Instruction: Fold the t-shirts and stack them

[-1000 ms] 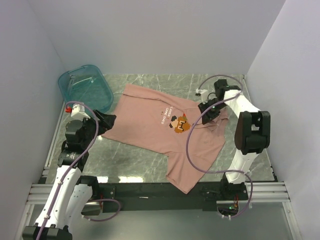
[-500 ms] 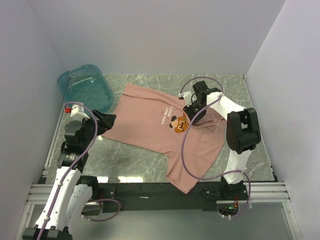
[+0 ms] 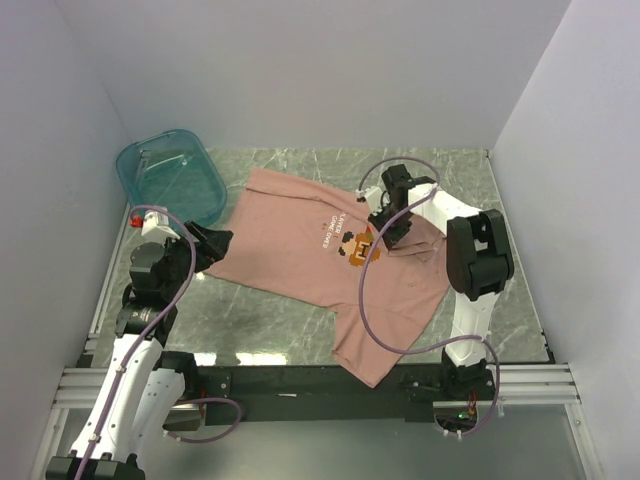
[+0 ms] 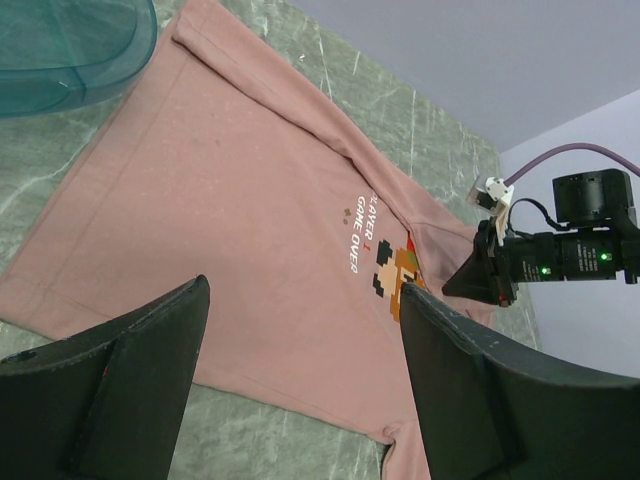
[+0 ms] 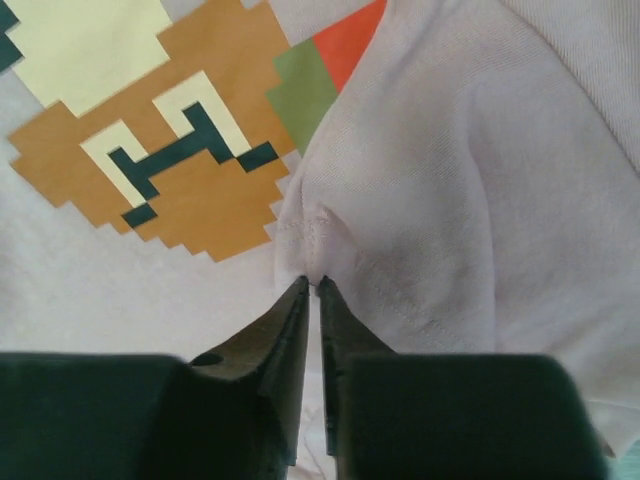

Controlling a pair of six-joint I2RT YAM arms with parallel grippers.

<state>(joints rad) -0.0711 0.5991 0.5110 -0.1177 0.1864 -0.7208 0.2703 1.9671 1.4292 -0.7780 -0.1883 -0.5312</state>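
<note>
A dusty-pink t-shirt (image 3: 290,255) lies spread face up across the marble table, its orange-brown pixel graphic (image 3: 360,248) at mid chest. My right gripper (image 3: 387,230) is down on the shirt just right of the graphic. In the right wrist view its jaws (image 5: 312,282) are closed to a sliver, pinching a stitched fold of the t-shirt (image 5: 450,200) beside the graphic (image 5: 170,140). My left gripper (image 3: 213,245) hovers over the shirt's left edge. Its fingers stand wide open (image 4: 302,300) with nothing between them, above the t-shirt (image 4: 250,190).
A translucent teal tub (image 3: 170,175) sits at the back left corner, also in the left wrist view (image 4: 70,50). White walls close the table on three sides. The right arm's purple cable (image 3: 372,300) loops over the shirt's lower half.
The right gripper travelled left from the right sleeve area to the fabric beside the chest graphic, and its jaws closed onto a fold. The left arm stayed put.
</note>
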